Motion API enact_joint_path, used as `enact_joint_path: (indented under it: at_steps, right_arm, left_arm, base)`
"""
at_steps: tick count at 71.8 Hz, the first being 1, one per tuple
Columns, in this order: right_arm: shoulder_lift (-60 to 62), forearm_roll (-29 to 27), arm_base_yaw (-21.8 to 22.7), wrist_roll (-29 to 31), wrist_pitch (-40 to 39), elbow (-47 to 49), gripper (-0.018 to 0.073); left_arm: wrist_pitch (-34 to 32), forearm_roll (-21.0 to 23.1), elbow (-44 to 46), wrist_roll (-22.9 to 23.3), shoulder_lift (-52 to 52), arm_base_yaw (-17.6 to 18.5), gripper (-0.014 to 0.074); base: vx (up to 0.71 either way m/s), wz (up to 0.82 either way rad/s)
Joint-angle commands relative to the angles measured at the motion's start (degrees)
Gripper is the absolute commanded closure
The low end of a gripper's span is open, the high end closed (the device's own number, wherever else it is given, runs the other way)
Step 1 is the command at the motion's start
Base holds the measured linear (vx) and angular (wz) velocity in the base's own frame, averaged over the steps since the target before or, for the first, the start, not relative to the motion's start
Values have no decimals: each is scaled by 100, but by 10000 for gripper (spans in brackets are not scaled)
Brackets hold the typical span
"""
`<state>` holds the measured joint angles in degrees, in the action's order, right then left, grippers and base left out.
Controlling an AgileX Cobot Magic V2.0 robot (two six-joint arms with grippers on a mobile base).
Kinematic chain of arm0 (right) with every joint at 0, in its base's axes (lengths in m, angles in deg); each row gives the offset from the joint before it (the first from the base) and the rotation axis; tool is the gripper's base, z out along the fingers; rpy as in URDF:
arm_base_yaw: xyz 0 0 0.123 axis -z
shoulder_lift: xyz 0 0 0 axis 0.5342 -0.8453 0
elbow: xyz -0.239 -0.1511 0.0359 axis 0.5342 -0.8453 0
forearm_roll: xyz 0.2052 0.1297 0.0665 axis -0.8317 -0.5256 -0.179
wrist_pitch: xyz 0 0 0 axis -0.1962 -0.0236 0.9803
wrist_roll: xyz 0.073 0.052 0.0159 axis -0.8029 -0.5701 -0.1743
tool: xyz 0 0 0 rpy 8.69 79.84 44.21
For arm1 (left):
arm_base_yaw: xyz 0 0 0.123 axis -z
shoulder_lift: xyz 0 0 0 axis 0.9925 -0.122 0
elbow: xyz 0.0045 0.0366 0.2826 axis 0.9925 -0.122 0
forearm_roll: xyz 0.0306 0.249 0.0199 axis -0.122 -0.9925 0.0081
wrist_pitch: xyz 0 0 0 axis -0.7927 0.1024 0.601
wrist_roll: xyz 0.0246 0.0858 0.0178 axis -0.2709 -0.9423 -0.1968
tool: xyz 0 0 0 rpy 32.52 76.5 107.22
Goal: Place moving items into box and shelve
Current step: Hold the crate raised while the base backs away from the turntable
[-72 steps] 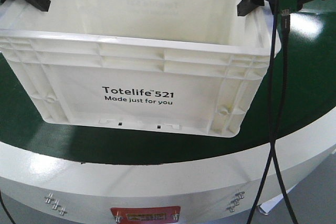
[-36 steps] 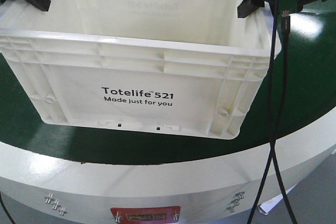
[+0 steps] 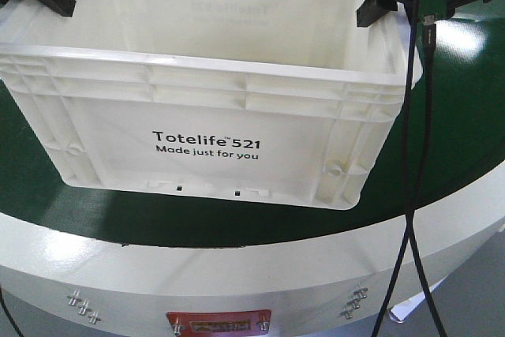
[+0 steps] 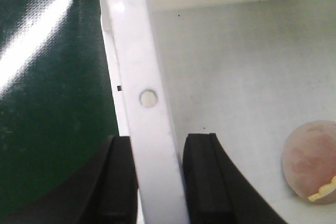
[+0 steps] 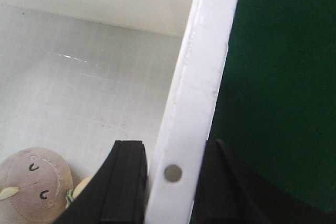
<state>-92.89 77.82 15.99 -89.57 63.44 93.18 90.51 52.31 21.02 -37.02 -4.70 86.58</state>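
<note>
Barely anything has shifted in the past second: the large cream-white rectangular plastic crate (image 3: 205, 116) sits only a shade lower in my front view, and both arms keep their places on its rim. At far left, the left gripper (image 4: 160, 179) is clamped on the crate's left wall, one black finger (image 4: 118, 182) outside and the other inside, both pressed to the white rim. The crate, printed "Totelife 521 Made just for you", fills the middle of the dark green tabletop (image 3: 465, 116) with its curved white edge; I cannot tell whether its base touches the surface. Inside, on the pale floor, lies a round pinkish-brown plush toy (image 5: 34, 182) with stitched eyes. At right, the right gripper (image 5: 173, 182) pinches the opposite wall the same way, its jaws closed on the rim. Two black cables (image 3: 414, 195) hang down past the crate's right corner.
</note>
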Motion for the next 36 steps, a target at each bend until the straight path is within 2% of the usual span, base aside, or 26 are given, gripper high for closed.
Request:
enact_joint_path:
  at_steps: [1,36]
  right_arm:
    - [366,-608,-55,242,-647,218,571]
    - [366,-608,-55,242,-647,218,571]
  left_arm:
    - [-578,793,260,-73,347,73,613]
    - [-578,793,260,-73,347,73,613]
  base:
    - [0,0]
    - [-3,0]
